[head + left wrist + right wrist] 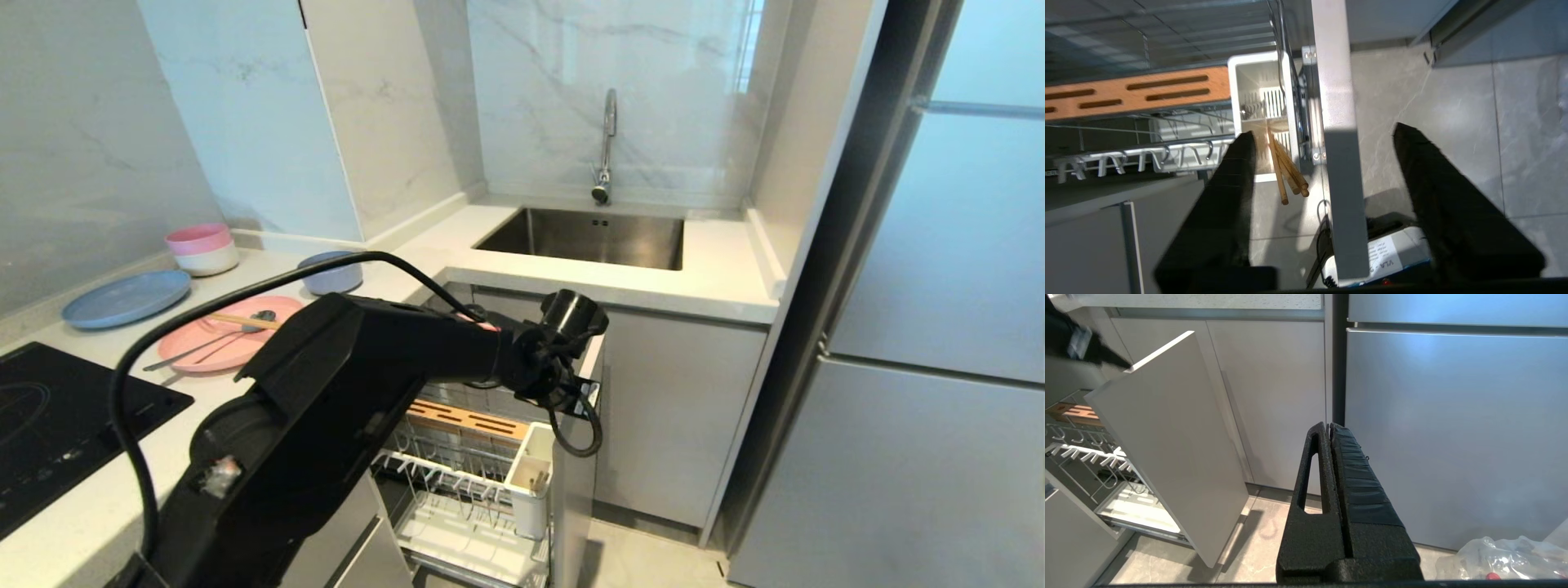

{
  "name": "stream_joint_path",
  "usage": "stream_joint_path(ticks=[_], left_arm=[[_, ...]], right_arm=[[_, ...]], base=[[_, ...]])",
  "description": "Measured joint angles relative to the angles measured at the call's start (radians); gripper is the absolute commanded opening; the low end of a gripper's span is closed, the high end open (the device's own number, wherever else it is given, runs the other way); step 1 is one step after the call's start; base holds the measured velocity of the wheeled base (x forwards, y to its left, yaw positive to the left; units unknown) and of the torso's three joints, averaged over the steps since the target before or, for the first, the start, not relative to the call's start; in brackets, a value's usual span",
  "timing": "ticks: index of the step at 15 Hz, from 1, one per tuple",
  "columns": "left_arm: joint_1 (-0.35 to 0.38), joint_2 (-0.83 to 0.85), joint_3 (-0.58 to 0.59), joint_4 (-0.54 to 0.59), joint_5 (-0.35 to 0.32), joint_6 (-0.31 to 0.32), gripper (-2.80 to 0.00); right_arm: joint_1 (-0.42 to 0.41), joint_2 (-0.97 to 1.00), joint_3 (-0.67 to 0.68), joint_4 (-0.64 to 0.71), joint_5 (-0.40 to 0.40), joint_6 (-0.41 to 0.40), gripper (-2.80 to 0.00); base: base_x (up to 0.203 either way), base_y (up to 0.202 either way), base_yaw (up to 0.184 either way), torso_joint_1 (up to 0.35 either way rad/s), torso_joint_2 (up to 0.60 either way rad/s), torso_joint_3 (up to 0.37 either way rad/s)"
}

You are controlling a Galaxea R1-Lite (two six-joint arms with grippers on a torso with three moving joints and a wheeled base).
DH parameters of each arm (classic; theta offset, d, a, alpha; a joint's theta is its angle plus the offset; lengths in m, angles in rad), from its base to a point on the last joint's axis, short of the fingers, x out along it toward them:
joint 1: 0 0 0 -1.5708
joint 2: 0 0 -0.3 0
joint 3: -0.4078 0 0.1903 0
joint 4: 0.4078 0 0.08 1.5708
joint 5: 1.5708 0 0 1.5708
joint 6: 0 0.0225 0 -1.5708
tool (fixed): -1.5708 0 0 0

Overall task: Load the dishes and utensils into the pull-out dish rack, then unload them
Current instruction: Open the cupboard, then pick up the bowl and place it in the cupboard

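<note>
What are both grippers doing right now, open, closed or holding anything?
Left gripper: open, empty, above the white utensil caddy where the chopsticks stand.
Right gripper: shut, empty, parked beside the cabinet.

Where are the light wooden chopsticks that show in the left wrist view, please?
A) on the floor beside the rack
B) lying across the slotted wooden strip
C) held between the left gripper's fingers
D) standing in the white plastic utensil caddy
D: the chopsticks stand slanted inside the white utensil caddy, and the left gripper above them holds nothing between its spread fingers.
</note>
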Motion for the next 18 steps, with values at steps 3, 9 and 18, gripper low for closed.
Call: stream_joint_path(ticks=[3, 9, 18], left_arm=[[-0.026, -0.104, 0.040, 0.000, 0.024, -0.018, -2.80], [-0.129, -0.455, 0.191, 0.005, 0.133, -0.089, -2.80], [0.059, -1.110, 0.324, 0.154, 0.223, -0.032, -2.80]], right_arm=[[0.000, 0.000, 0.000, 0.000, 0.000, 0.000, -2.80], [0.000, 0.000, 0.000, 0.000, 0.000, 0.000, -2.80], [0.000, 0.000, 0.000, 0.000, 0.000, 0.000, -2.80]], base=[[0.000, 0.000, 0.000, 0.000, 0.00, 0.000], [0.000, 0.000, 0.000, 0.000, 0.00, 0.000], [0.000, 0.000, 0.000, 0.000, 0.00, 0.000]])
